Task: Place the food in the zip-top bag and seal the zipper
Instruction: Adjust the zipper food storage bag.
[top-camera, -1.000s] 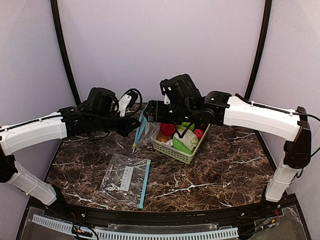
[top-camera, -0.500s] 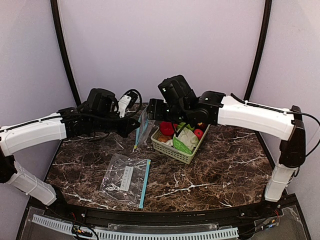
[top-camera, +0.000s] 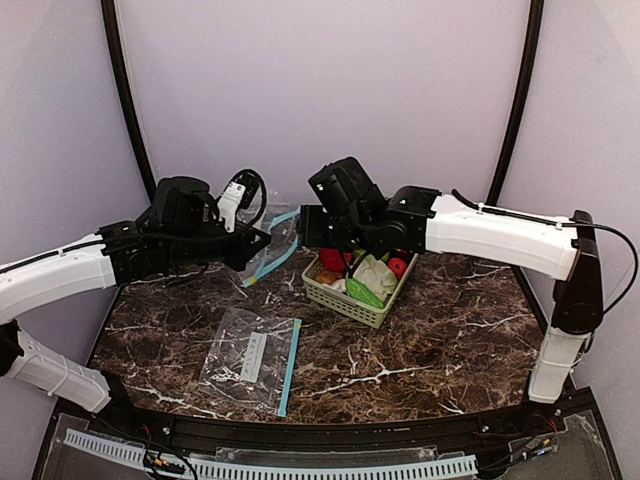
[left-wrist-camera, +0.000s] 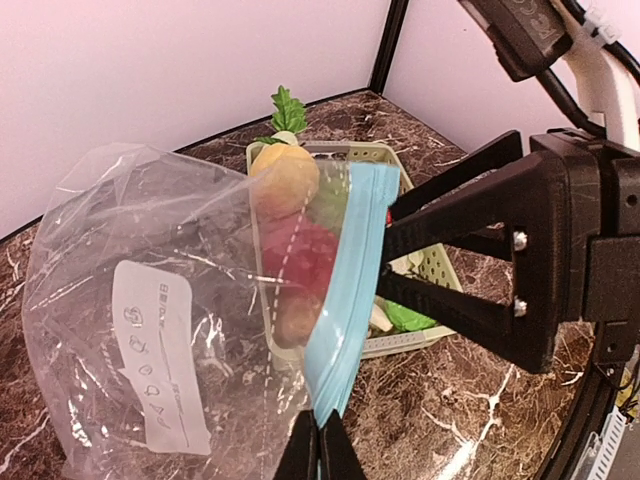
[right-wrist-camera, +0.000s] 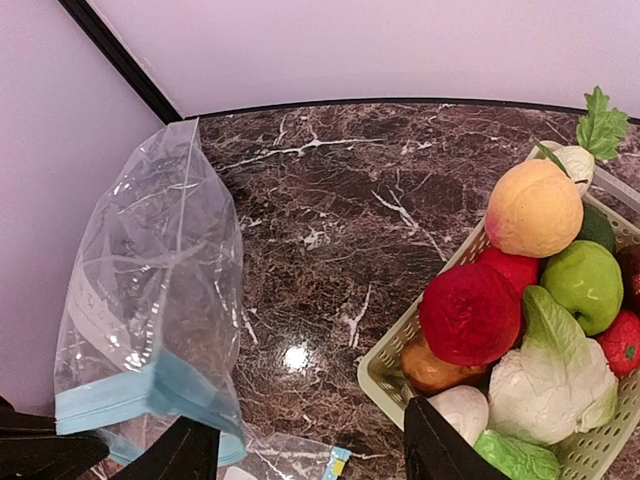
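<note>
So your left pincer (left-wrist-camera: 320, 442) is pressed together on the blue zipper strip (left-wrist-camera: 348, 270) of the zip-top bag (left-wrist-camera: 170, 300). It holds the bag up off the counter (top-camera: 450, 340), at the back left next to the basket (top-camera: 352, 306). The bag looks empty to me, just clear plastic with a white label.

Your right pincer (left-wrist-camera: 390, 250) is spread wide, with its tips right beside that blue strip. I can't tell if they're actually touching it.

All the food (top-camera: 365, 270) is sitting in the basket: a red piece (right-wrist-camera: 470, 312), a green apple (right-wrist-camera: 588, 283), a yellow-orange round one (right-wrist-camera: 535, 208) and the cauliflower (right-wrist-camera: 550, 385).

There's also a second bag (top-camera: 255, 355) lying flat on the counter near the front, well apart from both pincers.
</note>
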